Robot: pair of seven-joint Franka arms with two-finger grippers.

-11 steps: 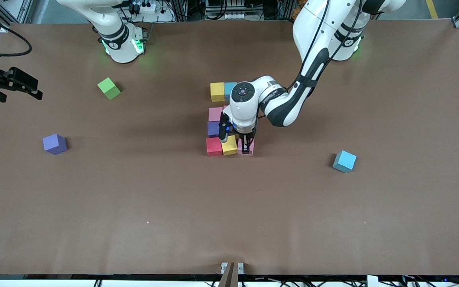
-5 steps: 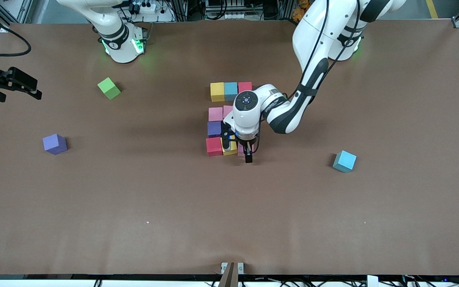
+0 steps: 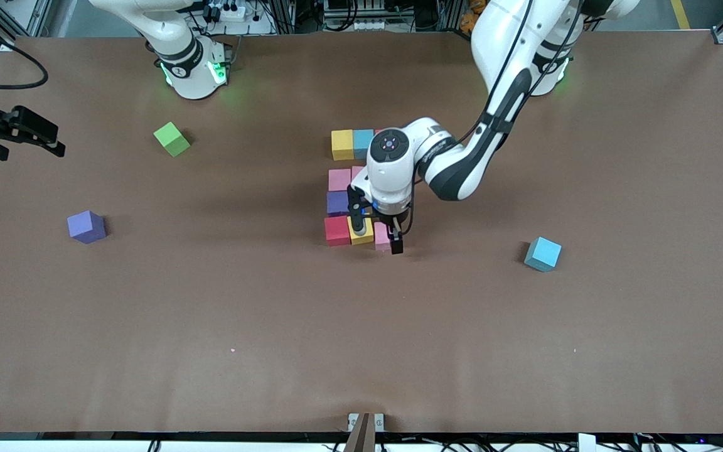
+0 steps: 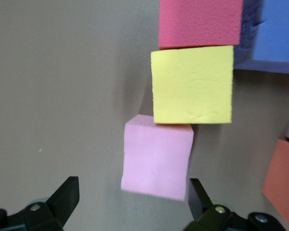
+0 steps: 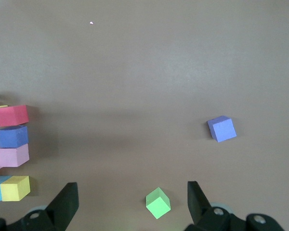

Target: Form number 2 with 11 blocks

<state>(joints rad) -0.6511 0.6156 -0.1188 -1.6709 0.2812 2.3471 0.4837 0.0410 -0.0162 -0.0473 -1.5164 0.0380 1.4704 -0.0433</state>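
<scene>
Front view: my left gripper (image 3: pixel 377 237) hangs spread wide over the pink block (image 4: pixel 157 157), touching nothing. That block touches the yellow block (image 4: pixel 192 84). My right gripper (image 3: pixel 22 133) waits open toward the right arm's end of the table (image 3: pixel 211 326).

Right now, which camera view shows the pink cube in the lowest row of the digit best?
The left wrist view: the pink cube fills the middle, slightly crooked against the yellow cube. In the front view the left gripper covers part of it. The right wrist view does not show it.
</scene>
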